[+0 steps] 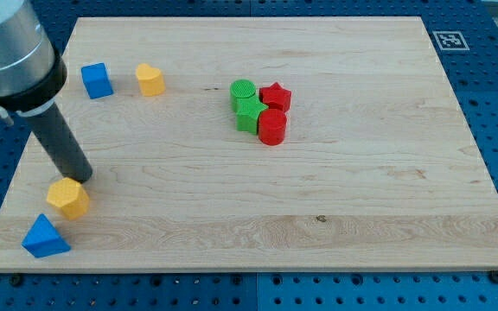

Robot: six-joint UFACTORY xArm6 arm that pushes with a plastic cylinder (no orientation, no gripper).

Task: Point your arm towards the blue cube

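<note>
The blue cube [97, 80] sits near the board's top left. My tip [81, 177] is at the view's left, well below the cube, its end right at the top edge of a yellow hexagonal block [68, 198]. A yellow block [150, 79] stands just right of the blue cube. A blue triangular block [44, 237] lies at the bottom left corner, below the yellow hexagonal block.
A cluster sits at the board's middle top: a green cylinder [243, 91], a green star-like block [249, 113], a red star [276, 96] and a red cylinder [272, 126]. The wooden board [318, 216] lies on a blue pegboard; a marker tag [450, 40] is at the top right.
</note>
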